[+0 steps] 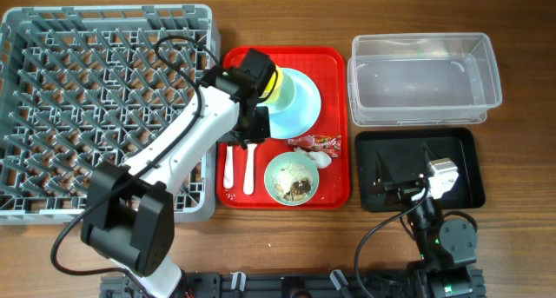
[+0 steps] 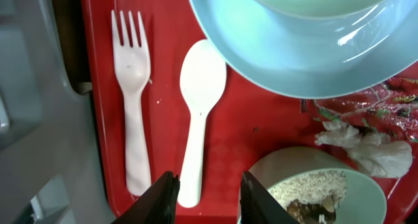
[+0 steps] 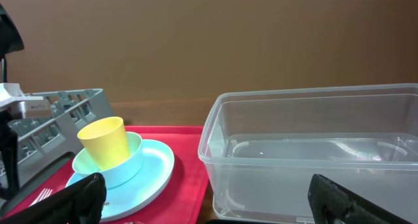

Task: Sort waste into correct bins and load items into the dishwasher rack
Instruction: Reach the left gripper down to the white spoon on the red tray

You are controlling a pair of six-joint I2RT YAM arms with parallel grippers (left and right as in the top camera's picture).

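**Left claw parted over the spoon**

My left wrist camera gave me the left gripper (image 2: pixel 208 196), jaws parted and empty, above the spoon (image 2: pixel 199 113) handle, with the fork (image 2: pixel 132 87) alongside on the red tray (image 2: pixel 241 129). The right wrist camera showed me the yellow cup (image 3: pixel 104 142) tilted at the middle of the plate (image 3: pixel 153 168), and the right gripper (image 3: pixel 209 201) spread wide, empty, facing the clear tub (image 3: pixel 313 152). Overhead placed the rack (image 1: pixel 87 89) left of the tray.

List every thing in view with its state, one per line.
Rack, empty.
Tub, empty.
Black tray, no waste visible.
Cup, tilted in small bowl on plate.
Rice bowl, holds scraps.
Fork, flat on red tray.
Spoon, flat beside fork.
Wrapper, lying on red tray.
Tissue, crumpled beside wrapper.
Left gripper, open over spoon handle.
Right gripper, open.
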